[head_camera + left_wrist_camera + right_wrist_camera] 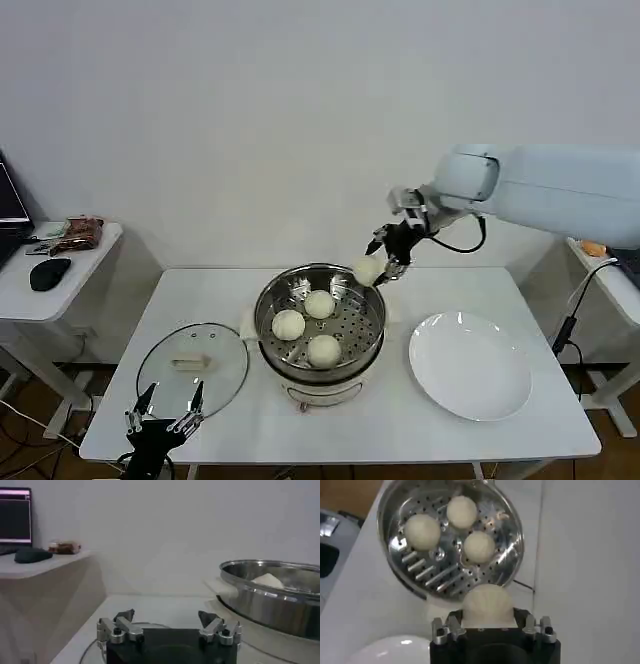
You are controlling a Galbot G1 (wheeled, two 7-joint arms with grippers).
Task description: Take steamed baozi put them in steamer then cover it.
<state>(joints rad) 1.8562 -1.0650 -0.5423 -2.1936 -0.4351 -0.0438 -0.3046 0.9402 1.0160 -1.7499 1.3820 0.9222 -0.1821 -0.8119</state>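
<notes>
A fourth smooth cream-white round baozi [367, 269] is held clamped in the right tool [385, 266] above the far right rim of the shiny round steel steamer [372, 330] at mid-worktop. Three baozi [320, 304] lie on its perforated tray. The clear glass cover [192, 367] rests near the front left corner, beside the left tool [163, 412], whose fingers stand apart. A flat white round plate [470, 365] lies right. No legible writing is seen.

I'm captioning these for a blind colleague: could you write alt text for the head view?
The right gripper holds a bun above the far rim of a steel steamer already holding three buns. The glass lid lies left of it, a white plate right.
</notes>
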